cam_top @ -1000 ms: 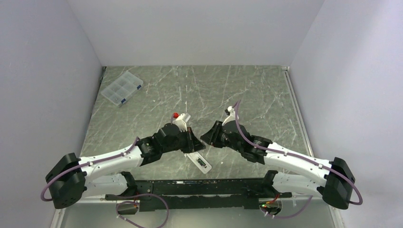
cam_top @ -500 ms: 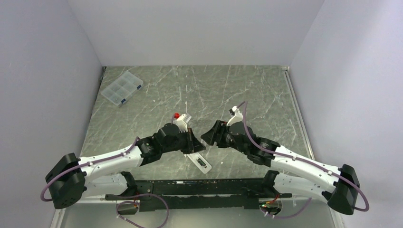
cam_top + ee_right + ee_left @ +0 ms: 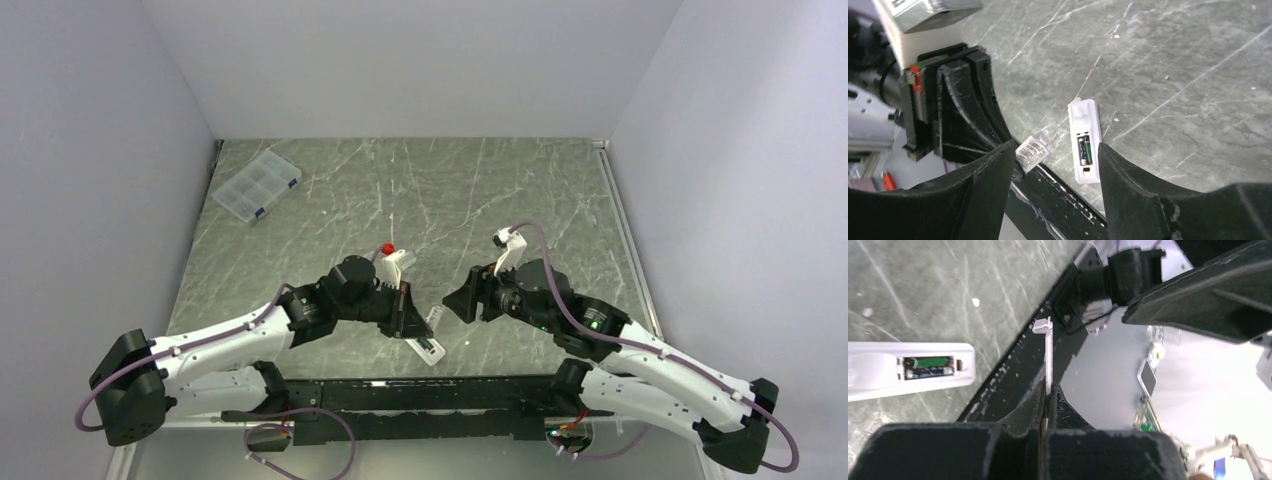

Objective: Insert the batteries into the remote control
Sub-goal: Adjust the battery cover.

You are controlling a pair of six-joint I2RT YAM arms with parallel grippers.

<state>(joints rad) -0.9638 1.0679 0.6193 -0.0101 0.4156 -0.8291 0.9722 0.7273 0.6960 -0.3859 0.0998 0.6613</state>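
Left end effector [image 3: 1047, 396] is pressed together on the thin white cover piece [image 3: 1049, 355], seen edge-on at the centre of the left wrist view. Right end effector [image 3: 1055, 150] stands spread and holds nothing, hovering over the desk [image 3: 520, 200]. Between its fingers in the right wrist view, the remote control [image 3: 1085, 142] lies back-up on the desk, near its lower centre edge. Its recess is uncovered, with the batteries [image 3: 930, 366] inside. A clear compartment box [image 3: 257, 186] sits at the upper left of the top view.
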